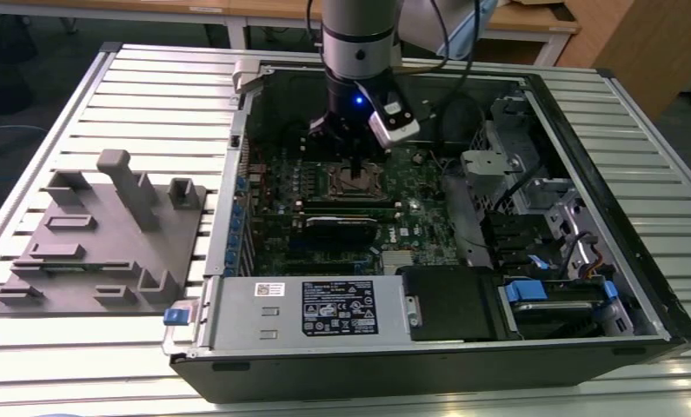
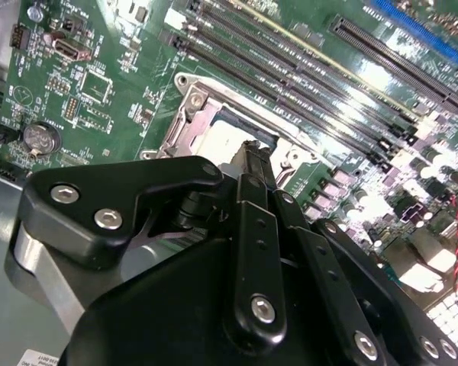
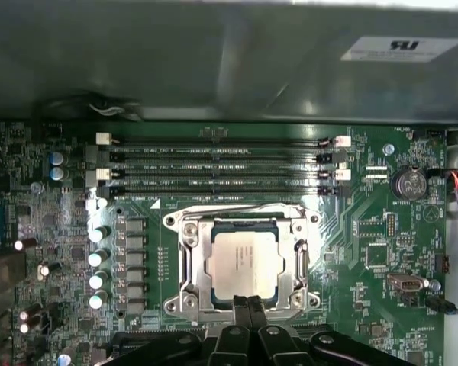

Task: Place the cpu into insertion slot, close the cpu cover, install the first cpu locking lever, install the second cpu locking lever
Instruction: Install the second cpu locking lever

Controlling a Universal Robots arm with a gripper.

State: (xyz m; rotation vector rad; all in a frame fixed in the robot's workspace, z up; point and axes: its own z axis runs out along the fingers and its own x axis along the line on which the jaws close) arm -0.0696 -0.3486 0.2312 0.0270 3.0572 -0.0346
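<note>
Seen in the first wrist view: chip (image 3: 244, 264) seated flat in the socket (image 3: 242, 263), metal frame (image 3: 192, 263) lying down around it, pale top showing through the cut-out. Green board (image 3: 366, 252) all around, inside the open computer case (image 1: 623, 174) on the slatted table (image 1: 125, 95). Gripper (image 3: 247, 305) poised right at the near edge of the frame, fingers (image 2: 253, 164) pressed together (nothing between them), tips just beside the frame (image 2: 206, 126). Grey block (image 1: 102, 252) well apart, at the exterior view's left.

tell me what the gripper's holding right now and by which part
Nothing, as far as shows: the gripper has its fingers together at the edge of the cpu cover, with the cpu seated beneath.
</note>
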